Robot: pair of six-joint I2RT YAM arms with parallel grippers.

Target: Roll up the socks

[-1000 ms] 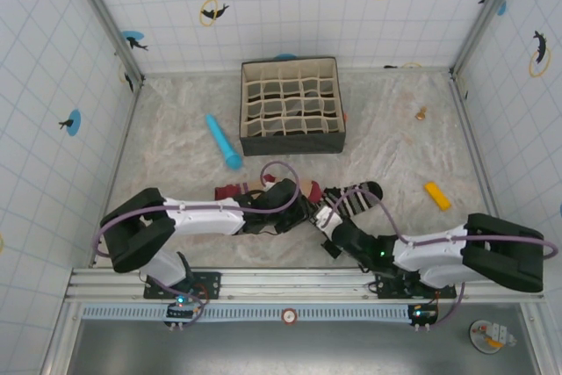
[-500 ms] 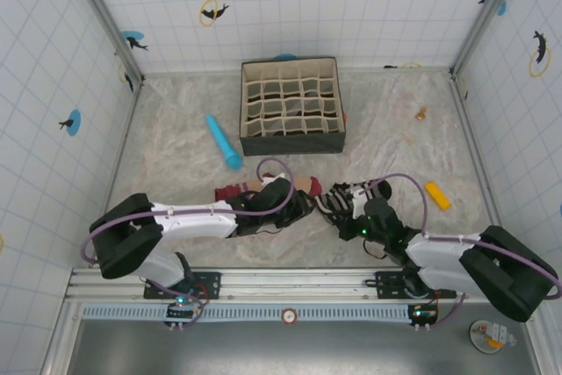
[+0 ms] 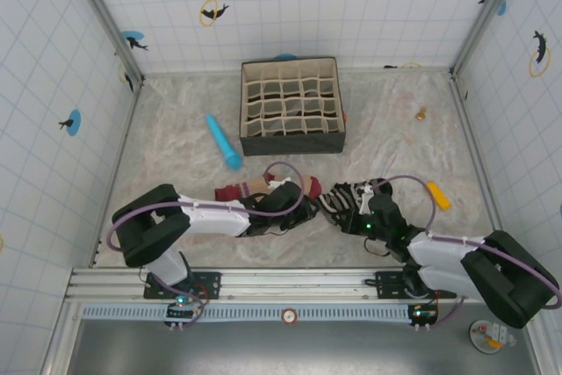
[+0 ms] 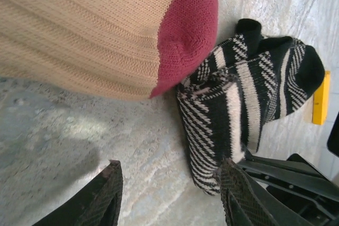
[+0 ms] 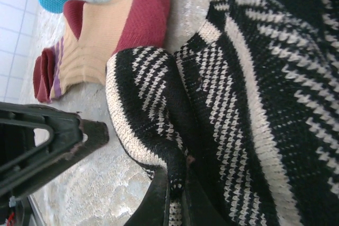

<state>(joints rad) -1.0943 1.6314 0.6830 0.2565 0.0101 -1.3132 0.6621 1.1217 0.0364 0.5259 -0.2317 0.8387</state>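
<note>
The peach sock (image 3: 255, 187) with its maroon toe (image 4: 188, 30) lies flat near the front of the floor, cuff to the left. The black-and-white striped sock (image 3: 347, 195) lies bunched just right of that toe, touching it (image 4: 238, 104). My left gripper (image 4: 172, 189) hovers open over bare floor below the toe, and its right fingertip (image 4: 233, 183) touches the striped sock's lower edge. My right gripper (image 5: 172, 199) is shut on a fold of the striped sock (image 5: 254, 78), close to its cuff edge. In the right wrist view the peach sock (image 5: 100, 46) lies beyond.
A divided fabric organizer box (image 3: 246, 107) stands at the back centre. A blue cylinder (image 3: 223, 141) lies left of it. A yellow block (image 3: 437, 196) sits to the right of the striped sock, and a small brown object (image 3: 421, 114) lies far right. Tiled walls enclose the floor.
My right arm has swung back to the right, still pinching the striped sock, which is now more bunched. My left gripper's jaws have narrowed and shifted slightly right.
</note>
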